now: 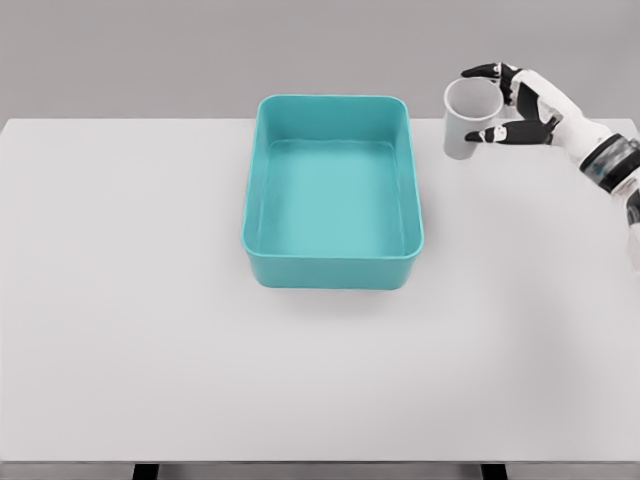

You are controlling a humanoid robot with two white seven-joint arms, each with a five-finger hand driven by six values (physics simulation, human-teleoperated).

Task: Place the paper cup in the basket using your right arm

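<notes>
A white paper cup (pixel 466 118) stands on the table at the far right, upright so its open mouth faces up. My right hand (pixel 500 102) is shut on the cup, fingers wrapped around its right side, its arm coming in from the right edge. The teal basket (pixel 254 205) sits on the table's middle, open and with nothing inside; the cup is to the right of its far right corner, apart from it. My left arm does not show.
The white table (pixel 120 330) spans the whole view, with its front edge near the bottom of the picture. A grey wall stands behind it.
</notes>
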